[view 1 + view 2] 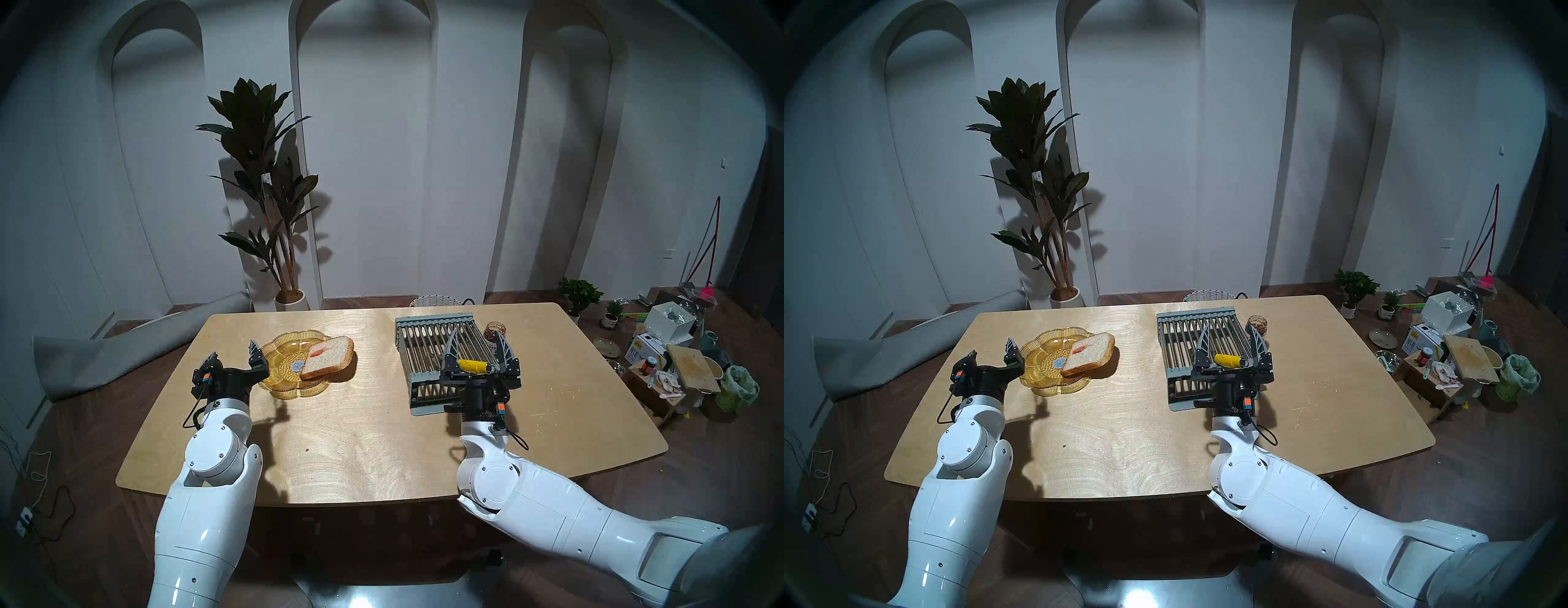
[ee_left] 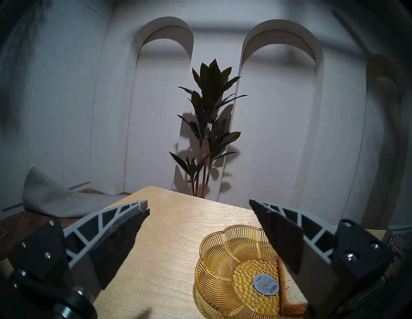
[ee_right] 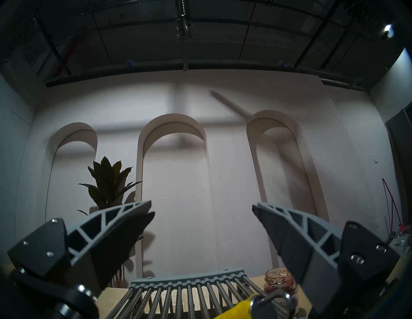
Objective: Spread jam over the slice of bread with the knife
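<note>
The slice of bread [image 1: 329, 356] leans on the right rim of an amber glass plate [image 1: 288, 386], with a red jam smear [image 1: 317, 351] near its left corner. My left gripper [image 1: 233, 349] is open and empty just left of the plate; the left wrist view shows the gripper [image 2: 198, 202], the plate [image 2: 214, 267] and the bread's crust [image 2: 289, 289]. My right gripper [image 1: 476, 334] is open over a grey rack [image 1: 428, 339]. The knife's yellow handle [image 1: 471, 366] lies below the open fingers, ungripped; its blade is hidden. The jam jar [image 1: 495, 330] stands behind the rack's right side.
The wooden table [image 1: 360, 446] carries the plate at left and the rack at right. The right wrist view shows my right gripper [image 3: 202, 206], rack bars [image 3: 178, 296], the handle [image 3: 234, 311] and the jar [image 3: 279, 283]. A potted plant [image 1: 259, 191] and floor clutter [image 1: 670, 352] lie beyond the table.
</note>
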### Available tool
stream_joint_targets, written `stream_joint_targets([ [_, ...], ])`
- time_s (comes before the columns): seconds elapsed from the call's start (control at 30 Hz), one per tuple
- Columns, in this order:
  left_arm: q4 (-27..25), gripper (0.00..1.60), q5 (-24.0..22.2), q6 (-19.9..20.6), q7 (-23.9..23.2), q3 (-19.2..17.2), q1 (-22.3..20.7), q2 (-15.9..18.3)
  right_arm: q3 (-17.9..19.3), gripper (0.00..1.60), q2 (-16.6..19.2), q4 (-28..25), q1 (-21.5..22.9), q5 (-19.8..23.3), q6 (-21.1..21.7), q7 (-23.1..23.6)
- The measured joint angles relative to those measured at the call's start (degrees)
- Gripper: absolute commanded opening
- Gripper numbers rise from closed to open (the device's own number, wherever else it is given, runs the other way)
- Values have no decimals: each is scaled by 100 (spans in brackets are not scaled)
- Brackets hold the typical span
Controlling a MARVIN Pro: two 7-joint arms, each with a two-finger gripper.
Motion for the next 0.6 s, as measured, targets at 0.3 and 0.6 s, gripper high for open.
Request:
stream_joint_targets([
  [0.3,-210,160,29,36,-104,-70,23,125,190,160,410,-713,26,286,408,55],
  [0.6,-434,160,126,158,-189,-66,9,237,621,160,999,-1251,218,691,969,188],
])
